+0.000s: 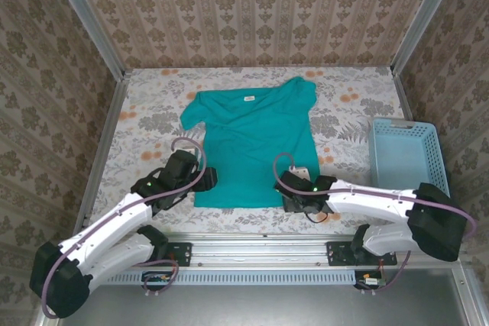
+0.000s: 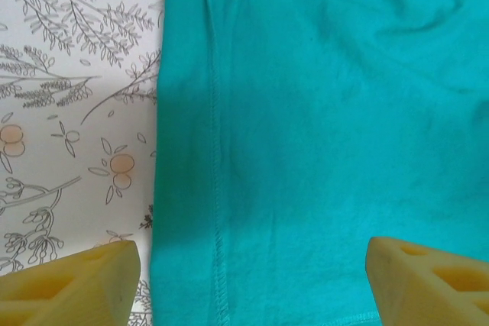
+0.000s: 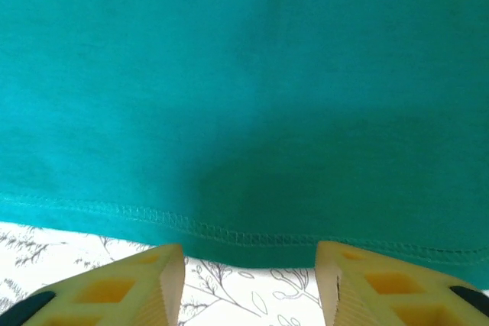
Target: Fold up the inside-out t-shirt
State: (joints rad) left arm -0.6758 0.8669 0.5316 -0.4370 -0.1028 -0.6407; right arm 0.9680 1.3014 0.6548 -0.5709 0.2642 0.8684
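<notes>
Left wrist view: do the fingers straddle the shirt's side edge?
Yes, the left gripper has one finger over the tablecloth, the other over the shirt.

From my station I see a counter (image 1: 145, 112) covered in a pale cloth printed with grey leaves and orange blossoms. A light-blue slotted plastic basket (image 1: 376, 154) stands on its right side, close to the wall. Beige patterned wallpaper (image 1: 252, 13) lines the three walls, silver metal posts (image 1: 84, 17) run up the back corners, and a metal rail (image 1: 260, 253) crosses the near edge.
</notes>
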